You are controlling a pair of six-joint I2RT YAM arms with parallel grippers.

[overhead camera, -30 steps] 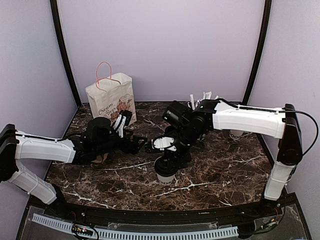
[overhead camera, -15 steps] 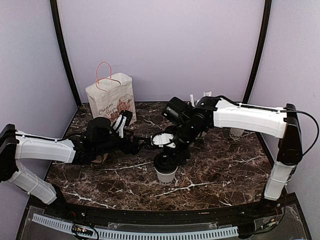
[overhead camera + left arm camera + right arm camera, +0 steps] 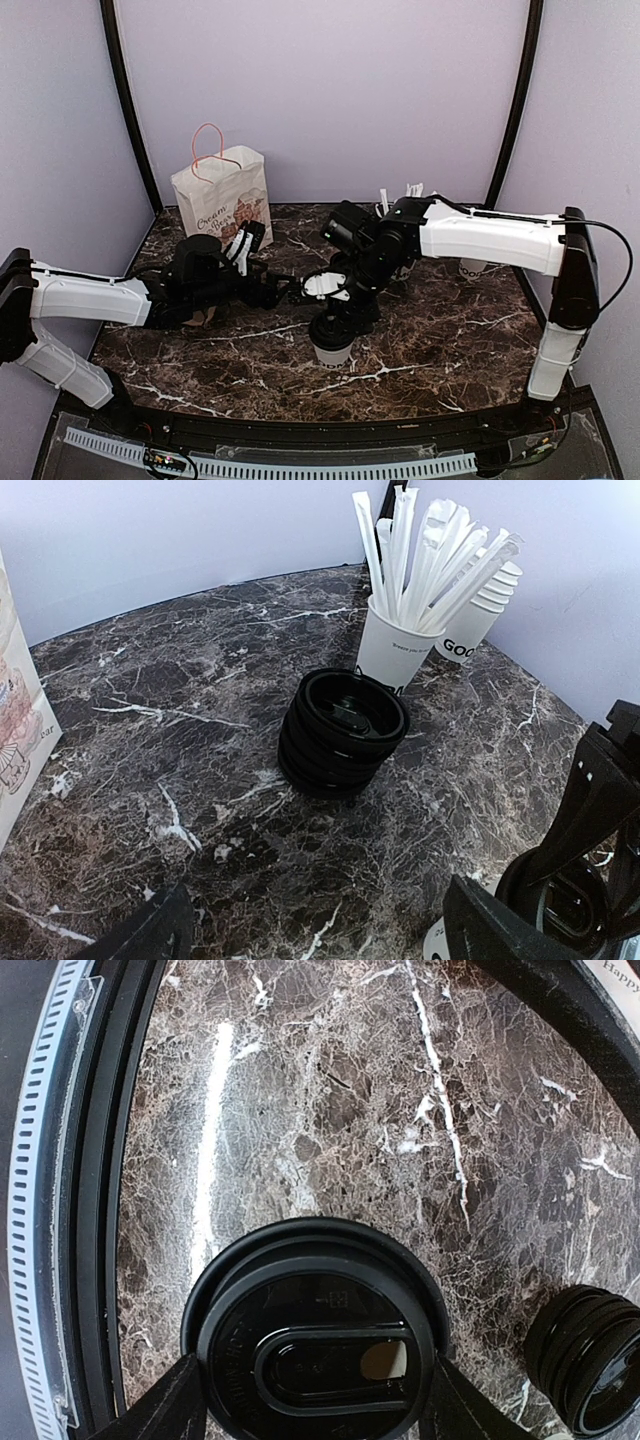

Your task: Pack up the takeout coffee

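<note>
While the marble table (image 3: 430,340) fills the top view, a white paper bag (image 3: 222,198) with pink handles stands upright at about 10 o'clock on it, near the back wall. From 9 o'clock the left arm (image 3: 90,297) lies low across the table, and the left gripper (image 3: 282,292) points toward the centre. Its wrist view shows the fingers (image 3: 150,930) spread wide with only bare table between them, so it holds nothing. Just past its tips, toward 4 o'clock, the takeout coffee (image 3: 333,345) stands upright near the middle of the table, a little toward 6 o'clock, with dark lettering at its base. The right gripper (image 3: 315,1375) comes down on it from above. In the right wrist view its two fingers (image 3: 165,1410) sit against opposite sides of the black lid (image 3: 312,1340), closed partway onto the cup. A stack of black lids (image 3: 343,730) rests at about 4 o'clock from the coffee in that view, apart from it. In the left wrist view a white cup of paper-wrapped sticks (image 3: 392,645) stands just behind the lids at 1 o'clock. A stack of lidless white cups (image 3: 482,615) leans beside it further right. The right arm (image 3: 490,240) reaches in from 3 o'clock
</note>
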